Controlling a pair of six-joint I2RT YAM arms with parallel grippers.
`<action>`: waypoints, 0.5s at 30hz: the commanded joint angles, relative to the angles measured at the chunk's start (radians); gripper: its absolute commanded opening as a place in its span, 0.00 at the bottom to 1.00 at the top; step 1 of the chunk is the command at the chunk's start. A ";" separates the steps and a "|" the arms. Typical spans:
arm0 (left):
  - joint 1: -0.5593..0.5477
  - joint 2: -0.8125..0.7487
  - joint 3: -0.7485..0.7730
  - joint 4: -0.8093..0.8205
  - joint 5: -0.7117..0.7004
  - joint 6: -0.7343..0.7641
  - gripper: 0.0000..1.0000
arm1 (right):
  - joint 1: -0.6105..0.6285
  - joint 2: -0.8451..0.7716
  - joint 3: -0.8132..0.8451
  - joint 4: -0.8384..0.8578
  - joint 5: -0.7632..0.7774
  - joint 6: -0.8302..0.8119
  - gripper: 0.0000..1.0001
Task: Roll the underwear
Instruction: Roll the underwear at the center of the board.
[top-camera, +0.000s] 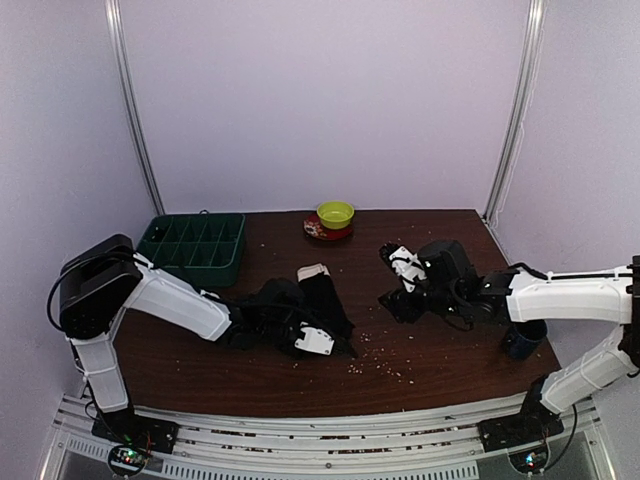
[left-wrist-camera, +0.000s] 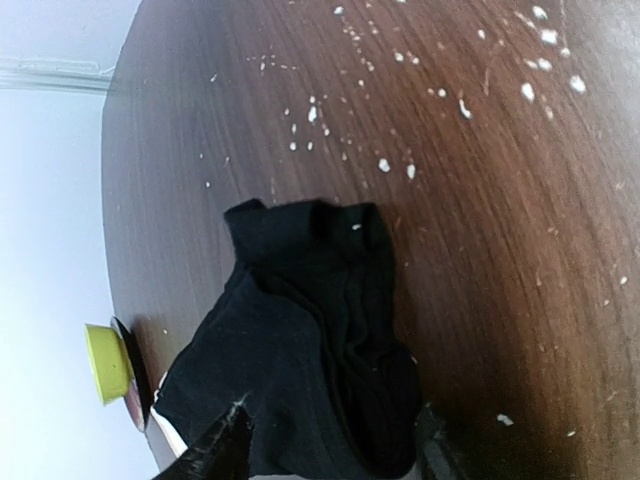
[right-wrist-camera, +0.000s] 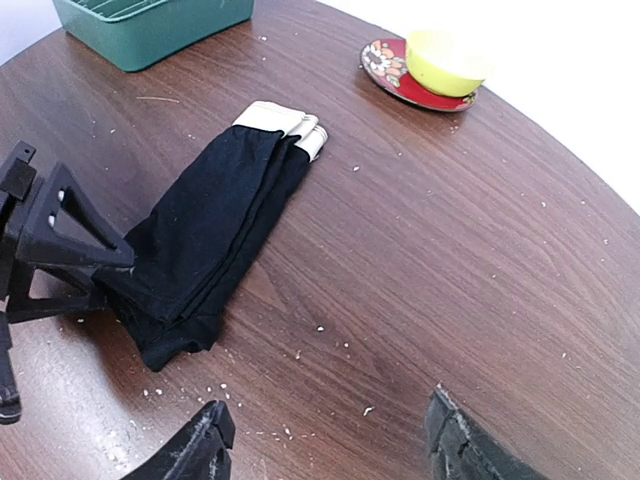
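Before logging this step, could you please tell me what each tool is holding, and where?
Right tool holds nothing. Left tool straddles the plain end of the underwear; a grip cannot be told.

Walls (top-camera: 320, 100): plain pale lilac.
Uprights (top-camera: 135, 110): two slim metal rails at the back.
Table (top-camera: 200, 370): dark brown wood grain, flecked with pale crumbs (left-wrist-camera: 383, 165).
Near edge: ribbed metal frame (top-camera: 330, 445).
Light: soft, even.

Top external camera is looking down from high behind the near edge, taking in the table (top-camera: 250, 375). Left wrist camera is sitting close over the plain black underwear (left-wrist-camera: 310, 350), facing right. Right wrist camera is facing left from farther back. All three are sharing that garment and the yellow-green bowl (right-wrist-camera: 445, 62).
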 joint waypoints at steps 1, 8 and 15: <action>0.001 0.060 0.000 -0.042 -0.062 -0.015 0.45 | -0.002 -0.019 -0.018 0.050 0.034 0.002 0.68; 0.006 0.074 0.010 -0.042 -0.084 -0.068 0.01 | 0.011 -0.018 -0.055 0.097 0.011 -0.070 0.76; 0.064 -0.016 0.043 -0.181 0.083 -0.129 0.00 | 0.072 -0.042 -0.131 0.204 0.022 -0.199 0.89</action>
